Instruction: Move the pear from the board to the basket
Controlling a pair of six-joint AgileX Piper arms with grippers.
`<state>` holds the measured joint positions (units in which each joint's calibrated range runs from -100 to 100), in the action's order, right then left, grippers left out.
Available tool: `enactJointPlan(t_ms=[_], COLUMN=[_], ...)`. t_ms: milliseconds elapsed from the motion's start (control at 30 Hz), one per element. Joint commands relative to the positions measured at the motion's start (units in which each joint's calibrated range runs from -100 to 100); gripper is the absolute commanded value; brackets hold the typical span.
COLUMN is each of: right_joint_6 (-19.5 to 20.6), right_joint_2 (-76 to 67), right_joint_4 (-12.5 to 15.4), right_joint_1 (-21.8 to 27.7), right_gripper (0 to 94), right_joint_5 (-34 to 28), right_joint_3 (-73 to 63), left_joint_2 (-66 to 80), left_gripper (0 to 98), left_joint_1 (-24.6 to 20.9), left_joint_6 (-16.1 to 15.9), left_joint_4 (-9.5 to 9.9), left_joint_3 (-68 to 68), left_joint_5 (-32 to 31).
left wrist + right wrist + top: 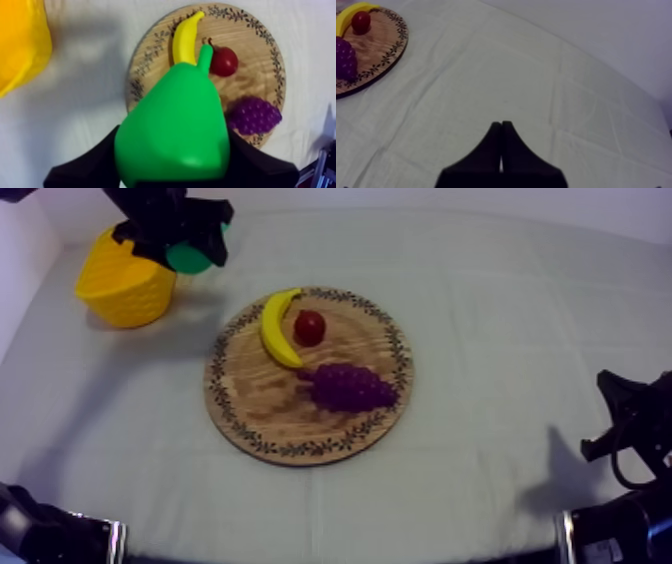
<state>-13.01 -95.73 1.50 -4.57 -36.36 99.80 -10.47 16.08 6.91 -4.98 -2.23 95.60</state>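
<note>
My left gripper [190, 250] is shut on the green pear [187, 257], held in the air just right of the yellow basket [125, 280] at the far left. In the left wrist view the pear [175, 130] sits large between my black fingers [85, 167], with the basket [20, 42] off to one side. The round wooden board [260, 403] lies mid-table. My right gripper [501, 131] is shut on nothing, its fingers forming a narrow wedge over bare cloth; it rests low at the right [625, 428].
On the board lie a banana [277, 326], a small red fruit [309, 327] and a bunch of purple grapes [348, 386]. The board's edge [383, 55] lies well away from my right gripper.
</note>
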Motion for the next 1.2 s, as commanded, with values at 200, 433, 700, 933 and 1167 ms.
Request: enactJointPlan(t_ms=[200,433,700,933,1167], right_joint_6=[0.0,0.0,0.0,0.0,0.0], right_joint_2=[0.0,0.0,0.0,0.0,0.0], right_joint_4=[0.0,0.0,0.0,0.0,0.0], right_joint_1=[0.0,0.0,0.0,0.0,0.0], right_gripper=[0.4,0.4,0.4,0.4,0.4], right_joint_5=[0.0,0.0,0.0,0.0,0.0], right_joint_3=[0.0,0.0,0.0,0.0,0.0], left_joint_2=[-3.6,-7.5,-11.7,-14.0,-13.7], left_gripper=[47.5,47.6,47.4,46.8,47.1], left_joint_1=[-5.0,-8.8,-12.3,-14.8,-16.9], left_joint_6=[-3.1,-5.3,-6.7,-7.6,-7.9], left_joint_4=[0.36,0.83,2.78,4.11,4.64], left_joint_3=[-6.7,-12.9,-19.4,-23.6,-25.4], left_joint_5=[1.2,1.8,3.4,4.1,4.2])
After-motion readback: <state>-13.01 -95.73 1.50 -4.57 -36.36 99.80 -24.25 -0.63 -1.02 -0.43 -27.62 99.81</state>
